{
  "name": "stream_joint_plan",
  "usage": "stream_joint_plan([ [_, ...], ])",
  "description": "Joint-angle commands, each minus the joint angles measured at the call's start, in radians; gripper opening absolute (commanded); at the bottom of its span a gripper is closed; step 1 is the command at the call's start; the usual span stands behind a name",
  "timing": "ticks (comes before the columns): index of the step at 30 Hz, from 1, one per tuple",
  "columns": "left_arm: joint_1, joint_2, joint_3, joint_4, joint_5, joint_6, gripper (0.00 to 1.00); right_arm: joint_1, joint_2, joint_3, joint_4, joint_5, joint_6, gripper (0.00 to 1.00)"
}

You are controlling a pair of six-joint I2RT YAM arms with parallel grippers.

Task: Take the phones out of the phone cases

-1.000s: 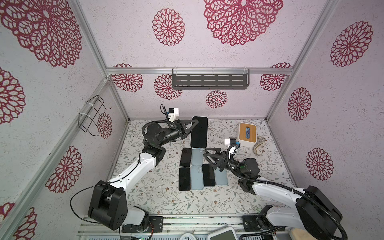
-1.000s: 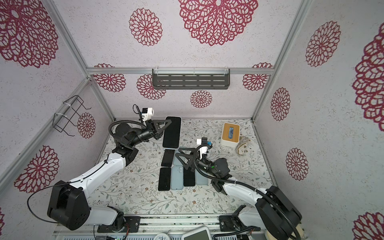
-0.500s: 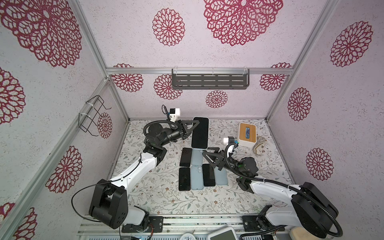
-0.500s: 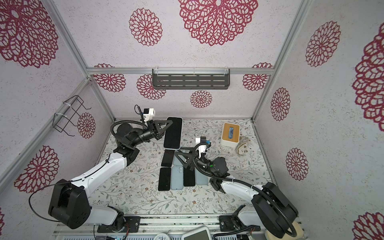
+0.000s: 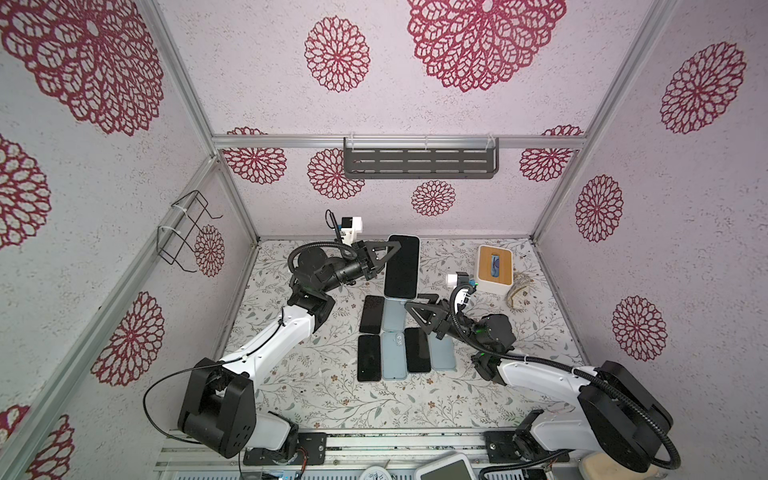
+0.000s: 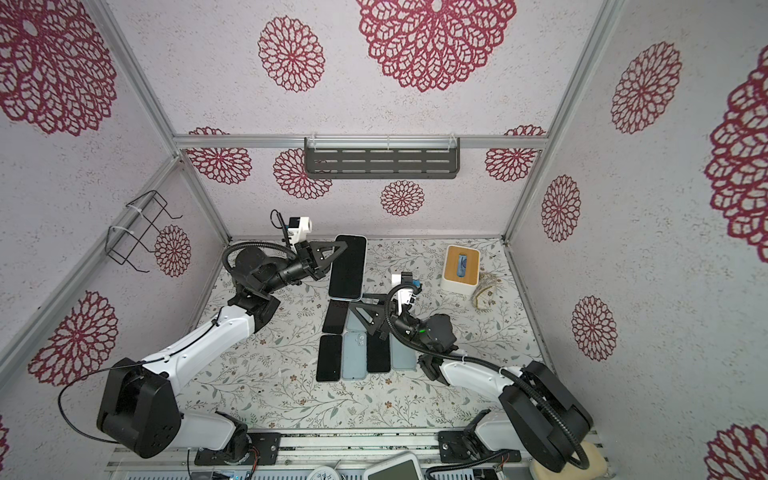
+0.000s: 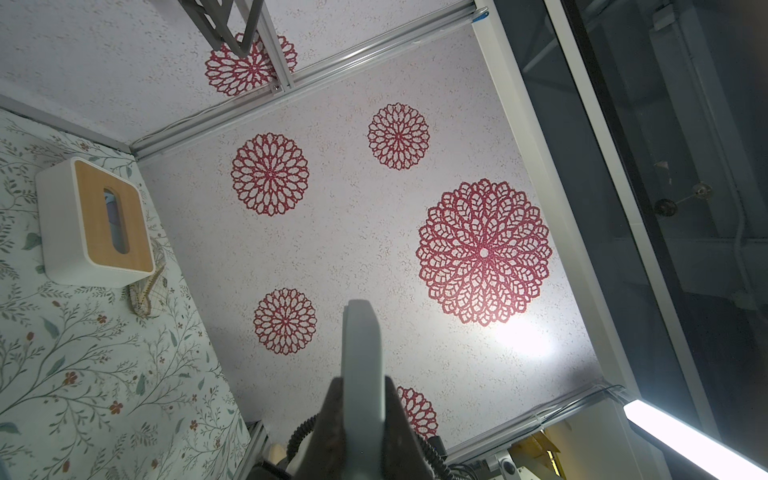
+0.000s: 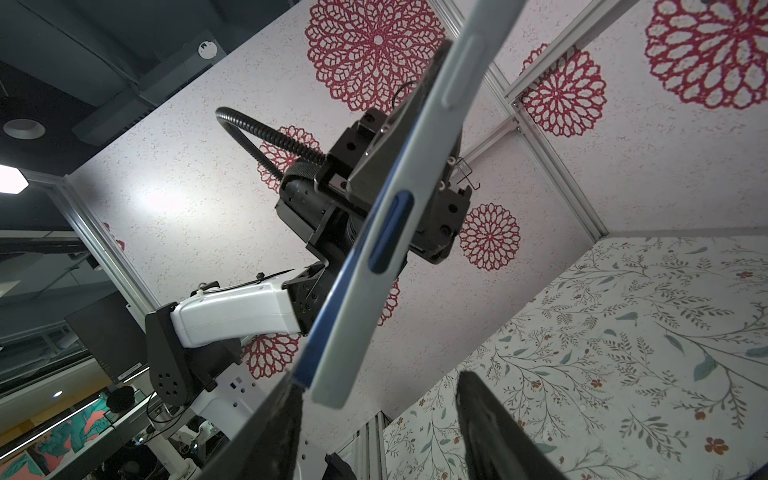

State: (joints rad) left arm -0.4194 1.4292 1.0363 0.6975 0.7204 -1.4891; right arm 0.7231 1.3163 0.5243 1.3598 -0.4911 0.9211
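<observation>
Floral-print tabletop (image 5: 332, 386), patterned walls on three sides. A row of spare phones and empty cases (image 5: 395, 340) lay flat on it, under and behind the right gripper's fingertips.

Left gripper (image 5: 390, 257): clenched on the phone (image 5: 401, 272), which it held up off the table. Bite taken from the side, on one long edge toward the far end, one finger over the screen and the other behind. Its wrist view showed the held edge running straight out ahead from between the two fingers.

Phone sat in its phone case (image 8: 424, 137), pale blue, no corner visibly lifted. Screen faced up. Long axis ran crosswise to the left gripper and at a steep slant across the right one.

Right gripper (image 5: 415, 301): released, jaws standing well apart, holding nothing. It sat at the phone's near short end. In its wrist view that end lay just ahead of the fingertips, close against one finger (image 8: 286, 399) and well clear of the other. Contact with that finger looked likely, but I could not be sure from this angle.

Judgement: right arm was nearer the free end. The coming move seemed to hinge on that end lying off-centre in the open jaws, so they would have to shift sideways or catch the case lip with the one near finger.
</observation>
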Motion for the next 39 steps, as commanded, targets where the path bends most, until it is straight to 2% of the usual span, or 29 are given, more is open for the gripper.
stream_joint_plan([
  [1,-0.007,-0.006,0.005,0.069,-0.008,0.006,0.00,-0.005,-0.012,0.035,0.067,0.000,0.015,0.61],
  [19,-0.011,-0.011,0.002,0.098,-0.010,-0.020,0.00,-0.031,0.034,0.026,0.094,-0.001,0.043,0.54],
  [39,-0.011,0.002,0.004,0.120,-0.040,-0.059,0.00,-0.031,0.059,0.011,0.113,-0.010,0.034,0.54],
])
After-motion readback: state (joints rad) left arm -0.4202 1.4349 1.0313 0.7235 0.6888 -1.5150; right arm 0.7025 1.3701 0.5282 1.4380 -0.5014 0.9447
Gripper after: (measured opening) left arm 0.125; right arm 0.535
